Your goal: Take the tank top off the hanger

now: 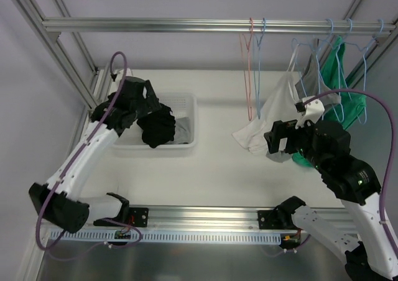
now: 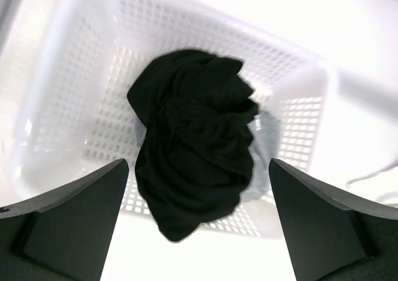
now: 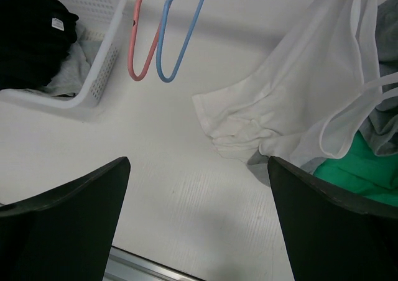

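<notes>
At frame right, the white tank top [image 1: 273, 116] hangs from the rail [image 1: 186, 25]; the right gripper [image 3: 199, 163] gapes wide near it. The left gripper [image 2: 199, 169], also wide, is above a black garment [image 2: 193, 138] in the basket [image 2: 298, 107].

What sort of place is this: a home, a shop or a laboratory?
Most likely a robotics lab workcell: a bare aluminium frame rail carries the hangers, and a white laundry basket sits on a plain white table.
</notes>
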`<state>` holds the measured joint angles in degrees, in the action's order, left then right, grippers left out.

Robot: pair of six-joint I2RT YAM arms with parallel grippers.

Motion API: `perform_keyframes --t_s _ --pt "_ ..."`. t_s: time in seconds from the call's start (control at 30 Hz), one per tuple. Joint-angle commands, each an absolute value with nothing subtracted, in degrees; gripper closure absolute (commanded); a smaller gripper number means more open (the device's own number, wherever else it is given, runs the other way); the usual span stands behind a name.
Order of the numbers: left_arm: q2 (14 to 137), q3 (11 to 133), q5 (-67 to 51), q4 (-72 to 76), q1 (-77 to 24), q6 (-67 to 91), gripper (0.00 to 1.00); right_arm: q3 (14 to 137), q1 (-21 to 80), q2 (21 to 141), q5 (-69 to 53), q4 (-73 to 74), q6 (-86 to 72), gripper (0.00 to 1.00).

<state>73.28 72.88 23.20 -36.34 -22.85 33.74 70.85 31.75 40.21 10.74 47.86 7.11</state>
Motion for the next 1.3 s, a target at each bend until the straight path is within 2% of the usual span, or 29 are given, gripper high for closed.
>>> perform_keyframes --t_s 0.0,0.2,0.33,0.4,0.57,0.8,1.07,1.27 --pt "65.5 78.5 25.9 -43.3 -22.9 34.0 0.01 72.9 31.6 39.2 14.3 47.3 7.6 0.01" --pt "55.0 84.1 23.8 -53.1 -22.9 31.2 0.01 76.2 31.6 36.7 18.8 51.8 8.9 0.01" --pt "50.0 82.9 24.0 -60.2 -22.9 27.9 0.01 77.3 31.6 33.2 21.3 56.2 9.8 0.00" --pt "45.5 78.1 25.2 -61.4 -22.9 27.1 0.01 76.5 31.6 32.0 23.2 58.0 10.2 0.01" --pt "36.7 67.1 28.6 -58.8 -22.9 24.7 0.01 69.7 31.6 27.4 29.8 58.5 11.5 0.00" --pt "31.6 55.7 29.1 -48.6 -22.9 26.7 0.01 61.7 31.6 25.1 34.9 53.6 9.8 0.01" --pt "35.3 54.4 27.3 -46.2 -19.3 23.5 0.01 57.1 31.6 23.5 35.2 47.0 7.0 0.01" --pt "33.4 52.7 26.7 -44.8 -15.4 22.9 0.01 54.2 31.6 25.0 32.5 43.3 6.2 0.00"
